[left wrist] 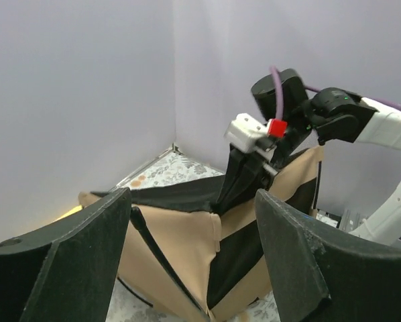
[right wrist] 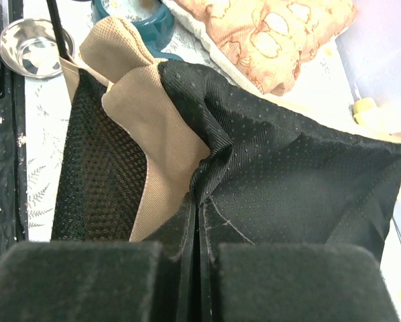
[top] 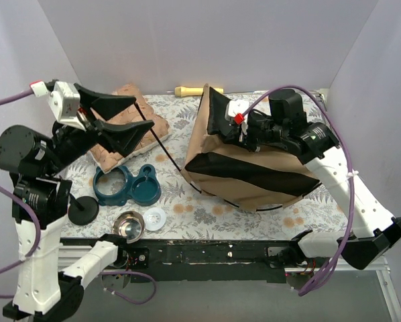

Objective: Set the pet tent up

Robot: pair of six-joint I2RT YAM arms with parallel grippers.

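I work in a lab-style robot cell. Plain pale walls [top: 207, 40] box in my workspace on three sides. My left arm [top: 39, 221] and right arm [top: 348, 181] stand at a black rail [top: 214, 253] along the near edge, trailing purple cables [top: 6, 101]. A floral tablecloth [top: 207, 208], steel bowl [top: 129, 227], teal double-bowl holder [top: 123, 186] and patterned cushion [top: 159, 126] give it a homely dressing.

One pet tent [top: 254, 171], one cushion [top: 159, 126], one teal holder [top: 127, 186], one steel bowl [top: 129, 226], one white lid [top: 154, 219].
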